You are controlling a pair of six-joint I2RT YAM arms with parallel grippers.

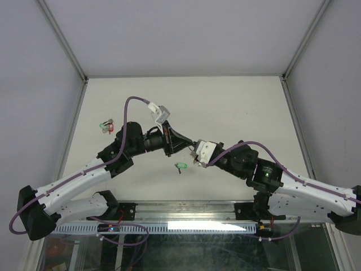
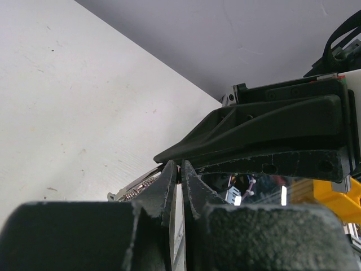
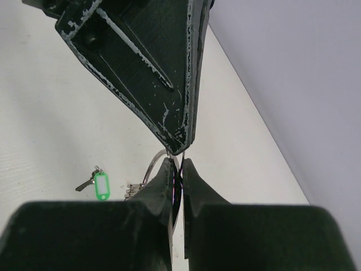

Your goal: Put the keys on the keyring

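My two grippers meet tip to tip above the middle of the table. The keyring (image 3: 153, 164) is a thin silver wire loop with small keys (image 3: 131, 192) hanging at its left. My right gripper (image 3: 176, 161) is shut on the ring's wire. My left gripper (image 2: 180, 164) is shut too, its tips on the same ring (image 2: 138, 185) from the other side. In the top view the left gripper (image 1: 192, 144) and right gripper (image 1: 196, 153) hide the ring. A key with a green tag (image 3: 100, 185) (image 1: 180, 166) lies on the table (image 1: 237, 107) just below the grippers.
Another small bunch with green and red tags (image 1: 106, 125) lies near the table's left edge, beside the left arm. Grey walls close the table at the back and both sides.
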